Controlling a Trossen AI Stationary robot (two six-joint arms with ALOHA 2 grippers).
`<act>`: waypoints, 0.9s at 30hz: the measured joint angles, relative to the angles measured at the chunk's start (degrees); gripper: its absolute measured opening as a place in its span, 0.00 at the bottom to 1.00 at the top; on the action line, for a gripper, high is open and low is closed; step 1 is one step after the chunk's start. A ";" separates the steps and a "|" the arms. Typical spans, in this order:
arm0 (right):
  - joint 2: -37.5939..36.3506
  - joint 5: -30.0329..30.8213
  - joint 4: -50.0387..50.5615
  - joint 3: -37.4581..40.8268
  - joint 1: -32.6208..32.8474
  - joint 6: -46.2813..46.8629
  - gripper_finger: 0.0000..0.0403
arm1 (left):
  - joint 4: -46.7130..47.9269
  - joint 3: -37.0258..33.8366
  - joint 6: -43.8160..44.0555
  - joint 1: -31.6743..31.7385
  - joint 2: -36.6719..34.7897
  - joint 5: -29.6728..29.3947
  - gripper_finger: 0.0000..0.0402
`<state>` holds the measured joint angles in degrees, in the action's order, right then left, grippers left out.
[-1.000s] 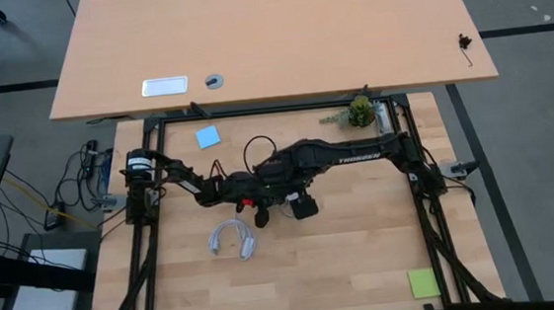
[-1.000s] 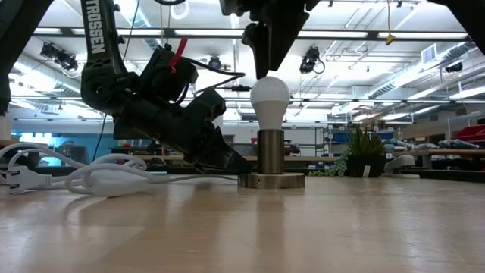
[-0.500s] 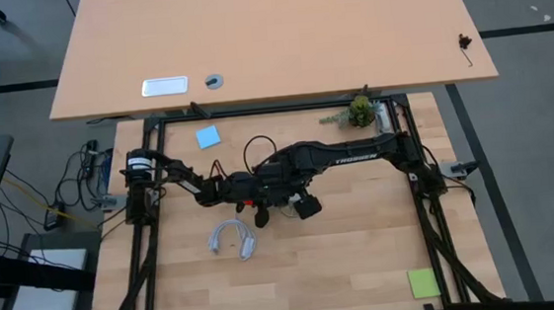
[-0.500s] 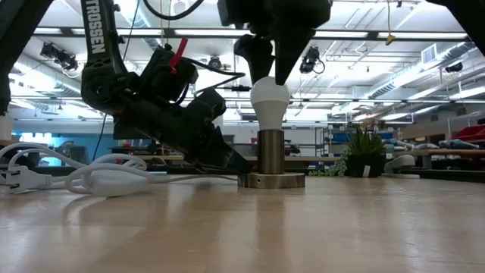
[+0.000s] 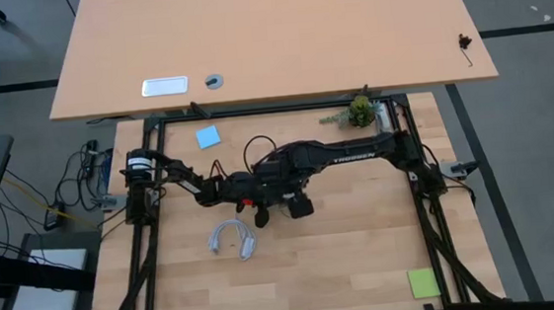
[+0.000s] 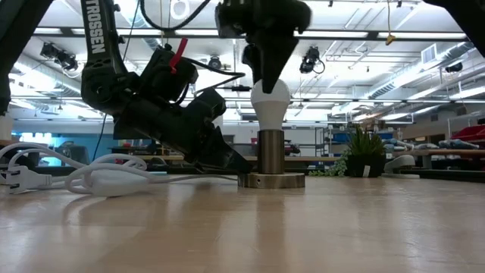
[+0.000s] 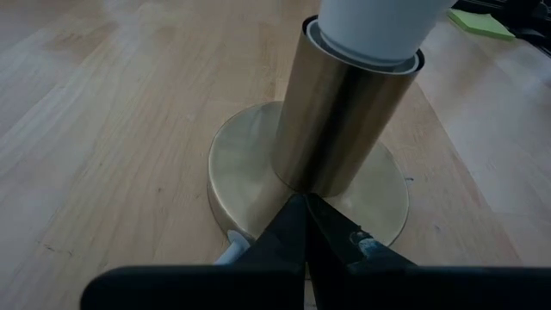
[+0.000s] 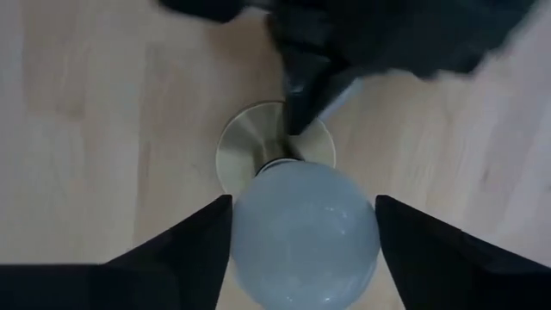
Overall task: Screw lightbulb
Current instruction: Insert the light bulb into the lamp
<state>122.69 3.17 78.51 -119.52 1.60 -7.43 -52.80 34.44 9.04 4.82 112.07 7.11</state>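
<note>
— What does the lightbulb [image 6: 270, 101] look like?
— White, frosted, pear-shaped, with its round end up.
— Where is it?
— Upright, its narrow end seated in a brassy metal tube [image 6: 270, 151] that stands on a round disc base [image 6: 271, 180] on the bench [image 6: 303, 227], near the middle.
— Is the screw base showing?
— No, it is hidden inside the tube.
— Anything against it?
— The right gripper [image 6: 267, 72] comes down from above, its fingers [image 8: 176, 245] on either side of the globe, seemingly touching.
</note>
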 joint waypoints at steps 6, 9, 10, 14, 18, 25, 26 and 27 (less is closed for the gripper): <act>-0.02 0.03 0.12 -0.02 -1.02 24.55 0.67 | 0.00 0.00 0.00 0.00 0.00 0.00 0.02; -0.02 -0.19 -0.40 -0.02 -1.05 29.95 0.70 | 0.00 0.00 0.00 0.00 0.00 0.00 0.02; -0.02 -0.21 -0.53 -0.02 -0.95 29.85 0.71 | 0.00 0.00 0.00 0.00 0.00 0.00 0.02; 0.09 -0.91 0.51 -2.05 -0.68 25.25 0.76 | 0.00 0.00 0.02 0.00 -0.01 -0.01 0.02; 0.09 -0.83 3.54 -6.43 -0.50 13.53 0.81 | 0.00 0.00 0.02 0.00 -0.02 0.00 0.02; 0.00 -0.11 4.91 -7.39 0.34 -12.73 0.85 | 0.00 0.00 0.02 0.00 -0.02 0.00 0.02; -0.07 -0.17 4.30 -6.58 0.44 -14.48 0.85 | 0.02 0.00 0.00 0.00 -0.02 0.00 0.02; -0.07 -0.17 4.04 -5.74 0.53 -15.90 0.85 | 0.02 0.00 0.01 0.00 -0.02 0.00 0.02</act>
<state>122.63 3.01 82.55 -125.26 2.13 -23.33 -52.77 34.44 9.05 4.82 112.05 7.11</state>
